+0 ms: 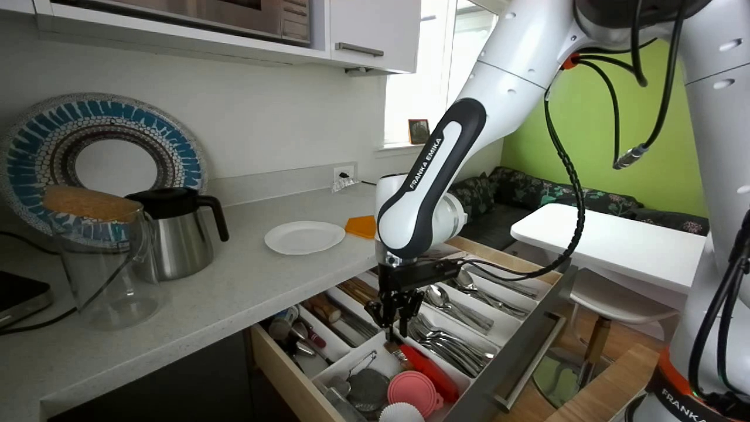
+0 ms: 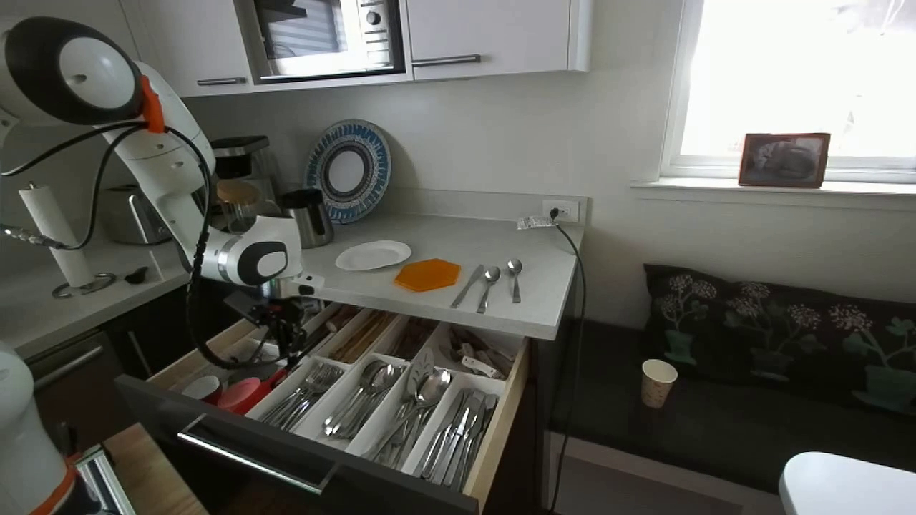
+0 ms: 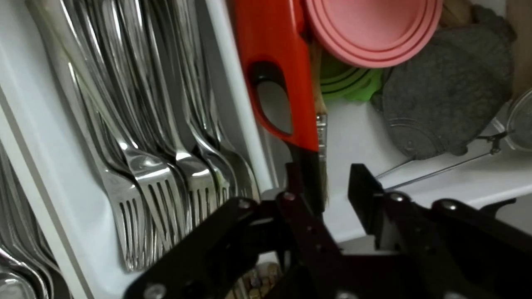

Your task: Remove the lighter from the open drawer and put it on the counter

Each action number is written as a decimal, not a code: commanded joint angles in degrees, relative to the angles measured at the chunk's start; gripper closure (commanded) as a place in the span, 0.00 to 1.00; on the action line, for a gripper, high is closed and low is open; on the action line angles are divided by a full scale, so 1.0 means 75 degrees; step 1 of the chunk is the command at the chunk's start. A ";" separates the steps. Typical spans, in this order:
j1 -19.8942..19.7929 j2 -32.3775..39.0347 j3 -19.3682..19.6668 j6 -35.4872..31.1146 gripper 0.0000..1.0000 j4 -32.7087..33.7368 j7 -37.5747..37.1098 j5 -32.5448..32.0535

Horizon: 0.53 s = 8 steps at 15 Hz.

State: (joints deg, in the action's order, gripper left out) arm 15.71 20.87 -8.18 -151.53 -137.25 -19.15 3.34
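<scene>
The lighter is long and red with a dark nozzle. It lies in a white compartment of the open drawer and also shows in both exterior views. My gripper is open and points down over that compartment. In the wrist view the lighter's dark nozzle lies between the two fingers, nearer the left one; the nozzle's end is partly hidden by the left finger. Whether a finger touches it I cannot tell. The gripper shows in both exterior views. The counter is behind the drawer.
A brush, pink cup and grey pad lie beside the lighter. Forks fill the neighbouring compartment behind a divider. On the counter are a white plate, orange hexagon, knife and spoons.
</scene>
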 commanded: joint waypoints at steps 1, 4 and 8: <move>0.0236 0.0276 0.0212 -0.0011 0.52 0.0158 -0.0284 -0.0273; 0.0273 0.0403 0.0229 -0.0026 0.58 0.0217 -0.0222 -0.0248; 0.0336 0.0495 0.0267 -0.0054 0.61 0.0277 -0.0188 -0.0283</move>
State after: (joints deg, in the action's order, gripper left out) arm 17.10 23.32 -7.10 -151.53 -136.09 -19.32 2.86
